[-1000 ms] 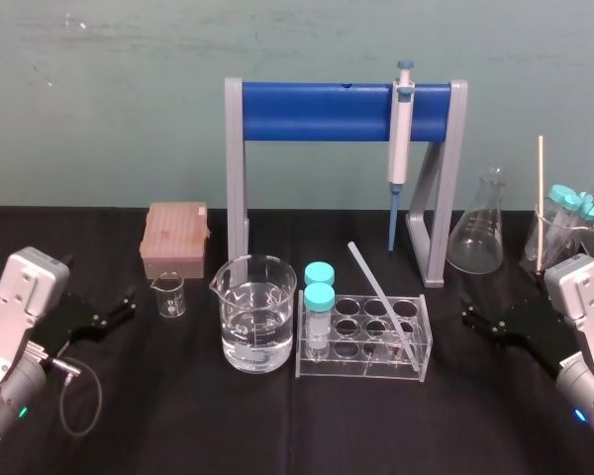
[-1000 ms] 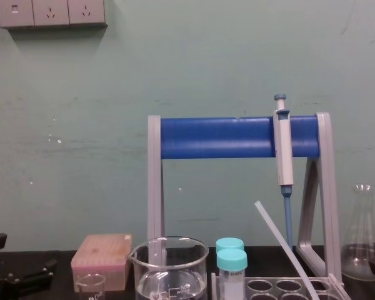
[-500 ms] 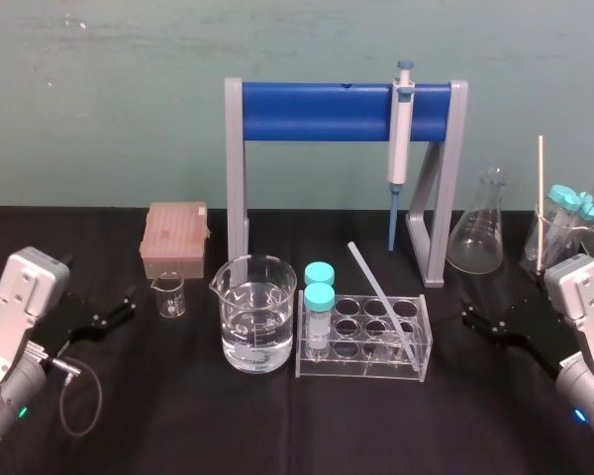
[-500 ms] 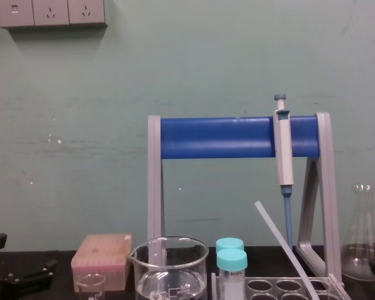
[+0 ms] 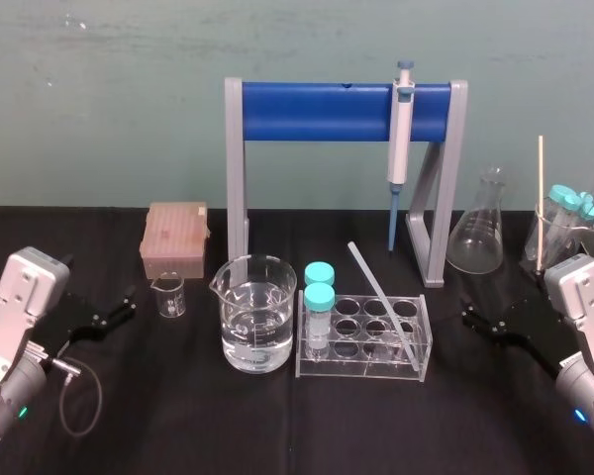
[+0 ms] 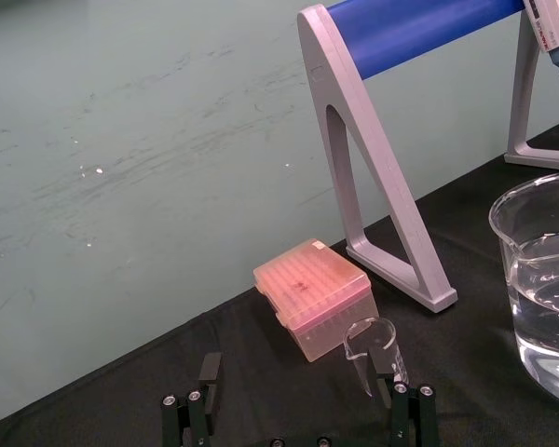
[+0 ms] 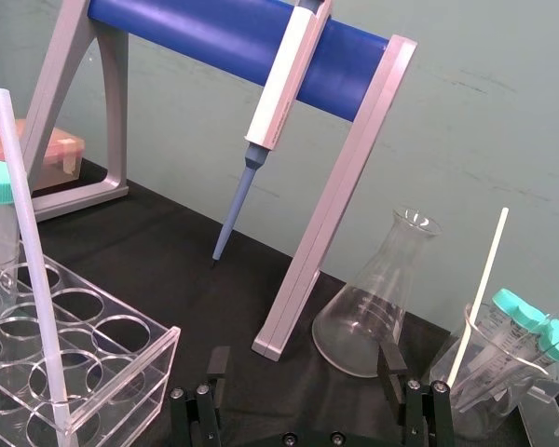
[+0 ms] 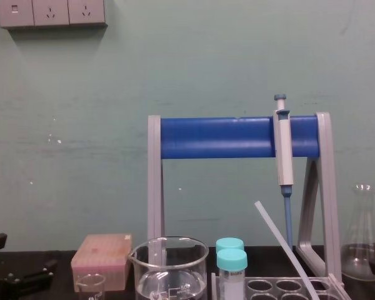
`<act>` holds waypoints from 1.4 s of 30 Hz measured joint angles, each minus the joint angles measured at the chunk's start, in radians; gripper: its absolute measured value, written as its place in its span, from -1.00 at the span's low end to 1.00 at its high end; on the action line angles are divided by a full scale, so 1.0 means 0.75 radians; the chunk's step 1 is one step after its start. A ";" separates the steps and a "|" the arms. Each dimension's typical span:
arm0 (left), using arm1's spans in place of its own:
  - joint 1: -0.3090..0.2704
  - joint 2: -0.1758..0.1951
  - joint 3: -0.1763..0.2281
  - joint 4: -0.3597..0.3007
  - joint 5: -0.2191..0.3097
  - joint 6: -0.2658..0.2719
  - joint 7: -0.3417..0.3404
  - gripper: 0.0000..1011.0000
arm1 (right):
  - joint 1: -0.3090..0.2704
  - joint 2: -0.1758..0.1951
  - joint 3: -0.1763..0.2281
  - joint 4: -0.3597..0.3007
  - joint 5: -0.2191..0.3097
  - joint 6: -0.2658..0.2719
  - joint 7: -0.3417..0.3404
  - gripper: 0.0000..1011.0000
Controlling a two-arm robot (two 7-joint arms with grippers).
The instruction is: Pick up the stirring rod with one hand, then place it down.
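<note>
Long, thin translucent whitish glass stirring rod (image 5: pixel 376 292) stands in the clear plastic tube rack (image 5: pixel 361 364) mid-bench (image 5: pixel 178 416), its top tilted toward 11 o'clock. Its foot is hard to make out behind the rack wall, and the chest view cuts it off. Right black angular claw (image 5: pixel 470 317) sits at 3 o'clock of the rack, apart from it, fingers spread wide and empty. Left claw (image 5: pixel 129 303) sits at 9 o'clock, equally wide open, holding nothing.

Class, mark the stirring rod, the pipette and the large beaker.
stirring rod (image 5: pixel 376 289): head view, middle of the shaft.
pipette (image 5: pixel 400 139): head view, pale body on the stand.
large beaker (image 5: pixel 258 287): head view, glass wall above the water.
</note>
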 joint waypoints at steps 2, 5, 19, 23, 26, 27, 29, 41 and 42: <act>0.000 0.000 0.000 0.000 0.000 0.000 0.000 0.98 | 0.000 0.000 0.000 0.000 0.000 0.000 0.000 0.98; 0.000 0.000 0.000 0.000 0.000 0.000 0.000 0.98 | 0.000 0.000 0.000 0.000 0.000 0.000 0.000 0.98; 0.000 0.000 0.000 0.000 0.000 0.000 0.000 0.98 | -0.005 -0.001 0.010 -0.002 0.000 -0.031 0.026 0.98; 0.000 0.000 0.000 0.000 0.000 0.000 0.000 0.98 | -0.014 0.005 0.022 -0.020 0.014 -0.133 0.098 0.98; 0.000 0.000 0.000 0.000 0.000 0.000 0.000 0.98 | -0.012 0.010 0.024 -0.032 0.037 -0.226 0.185 0.98; 0.000 0.000 0.000 0.000 0.000 0.000 0.000 0.98 | -0.009 0.010 0.023 -0.032 0.043 -0.246 0.208 0.98; 0.000 0.000 0.000 0.000 0.000 0.000 0.000 0.98 | 0.001 0.010 0.020 -0.032 0.058 -0.282 0.255 0.98; 0.000 0.000 0.000 0.000 0.000 0.000 0.000 0.98 | 0.164 -0.079 -0.023 0.095 0.160 -0.369 0.567 0.98; 0.000 0.000 0.000 0.000 0.000 0.000 0.000 0.98 | 0.175 -0.086 -0.025 0.107 0.168 -0.365 0.585 0.98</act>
